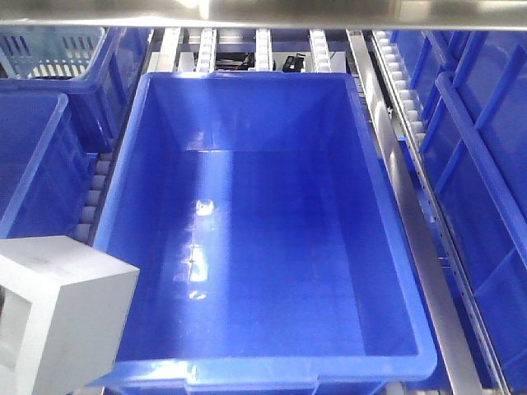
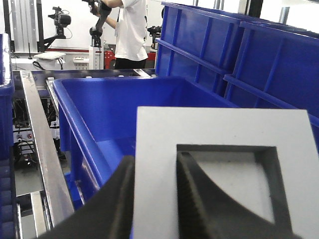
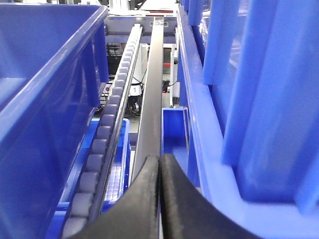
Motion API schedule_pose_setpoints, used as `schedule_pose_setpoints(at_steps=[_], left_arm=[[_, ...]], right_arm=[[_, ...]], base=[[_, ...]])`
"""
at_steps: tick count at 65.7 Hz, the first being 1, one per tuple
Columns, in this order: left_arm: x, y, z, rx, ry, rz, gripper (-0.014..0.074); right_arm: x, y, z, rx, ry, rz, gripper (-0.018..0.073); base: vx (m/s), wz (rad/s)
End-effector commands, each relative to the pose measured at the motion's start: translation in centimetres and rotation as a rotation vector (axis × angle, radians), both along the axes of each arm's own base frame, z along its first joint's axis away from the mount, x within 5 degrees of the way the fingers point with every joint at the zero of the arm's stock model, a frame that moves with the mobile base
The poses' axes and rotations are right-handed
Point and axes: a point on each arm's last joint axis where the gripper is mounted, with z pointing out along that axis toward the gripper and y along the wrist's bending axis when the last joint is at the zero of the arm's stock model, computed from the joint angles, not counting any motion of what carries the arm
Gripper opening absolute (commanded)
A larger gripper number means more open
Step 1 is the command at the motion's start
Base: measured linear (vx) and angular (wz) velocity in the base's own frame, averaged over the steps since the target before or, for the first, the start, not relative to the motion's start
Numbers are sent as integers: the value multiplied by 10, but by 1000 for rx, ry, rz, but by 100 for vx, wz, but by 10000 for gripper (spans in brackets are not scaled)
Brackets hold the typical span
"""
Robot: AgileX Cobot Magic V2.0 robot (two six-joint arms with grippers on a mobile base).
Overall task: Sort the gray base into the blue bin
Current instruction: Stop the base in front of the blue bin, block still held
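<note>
Black ribbed fingers [image 2: 187, 189] of the left claw [image 2: 154, 167] fill the bottom of the left wrist view. One finger sits inside the square recess and the other outside it, so the claw is clamped on one wall of the matte gray cube-like base [image 2: 224, 134]. From the front view, the gray base [image 1: 58, 313] hangs at the near left corner of the large glossy blue plastic bin [image 1: 272, 372], overlapping its rim rather than sitting over the open middle. No cargo shows inside the bin.

The step in hand looks like the carry to the bin, with release not yet done. The next move calls for shifting the base rightward and further in until it is past the rim and over the bin's floor. The claw can then part and drop it.

The recessed face points back at the left wrist camera, away from the bin's far wall. Being near-cubic, the base shows no clear long axis.

The right claw [image 3: 159, 164] has its fingers pressed together on nothing, above a roller track [image 3: 99, 144] beside the bin.
</note>
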Motion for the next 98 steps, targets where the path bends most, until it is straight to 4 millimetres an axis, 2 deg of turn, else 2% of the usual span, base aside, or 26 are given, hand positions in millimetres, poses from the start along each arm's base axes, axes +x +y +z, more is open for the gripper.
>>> schedule_pose_setpoints(at_steps=[1, 98], left_arm=[[-2, -1, 19, -71, -110, -16, -6], [-2, -1, 19, -71, -110, -16, -6]], right_arm=[[0, 0, 3, -11, -72, 0, -9], [0, 0, 3, -11, -72, 0, -9]], base=[[8, -2], [2, -1]])
